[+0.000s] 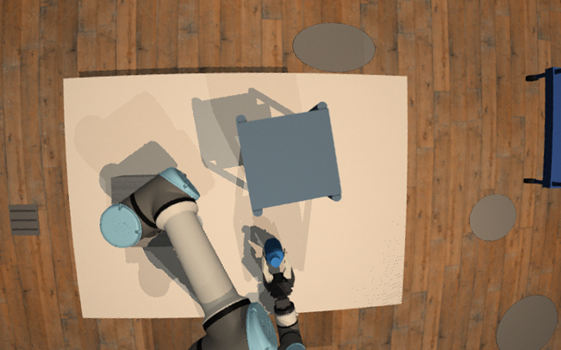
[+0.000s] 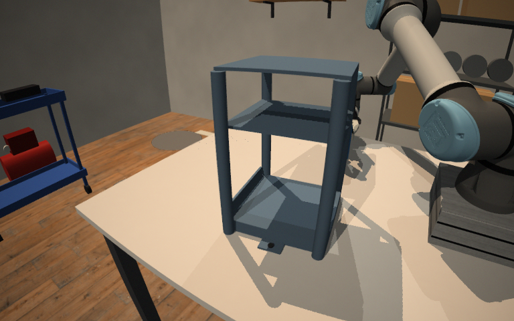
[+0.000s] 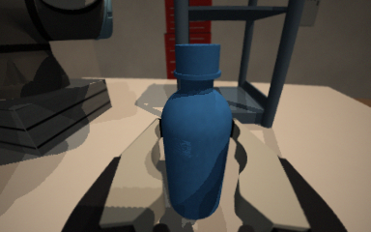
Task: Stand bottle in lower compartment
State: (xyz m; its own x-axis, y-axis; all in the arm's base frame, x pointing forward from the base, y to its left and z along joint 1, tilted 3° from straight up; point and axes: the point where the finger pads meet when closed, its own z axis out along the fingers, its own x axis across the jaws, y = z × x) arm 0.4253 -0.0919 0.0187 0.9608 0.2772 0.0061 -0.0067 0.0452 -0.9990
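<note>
My gripper point(image 3: 195, 120) is shut on the blue bottle point(image 3: 195, 140), which stands upright with its cap up between the two pale fingers. In the overhead view the bottle point(image 1: 273, 252) and gripper point(image 1: 277, 273) are above the table, in front of the grey-blue shelving unit point(image 1: 287, 158). In the side view the shelving unit point(image 2: 282, 151) has an open lower compartment point(image 2: 282, 206) with a low front lip; it holds nothing. The gripper is mostly hidden behind the unit's right post there.
The arm's base block point(image 2: 470, 215) stands on the table to the right of the unit. A blue cart point(image 2: 30, 147) with a red object stands off the table on the left. The table edge is close behind the gripper in the overhead view.
</note>
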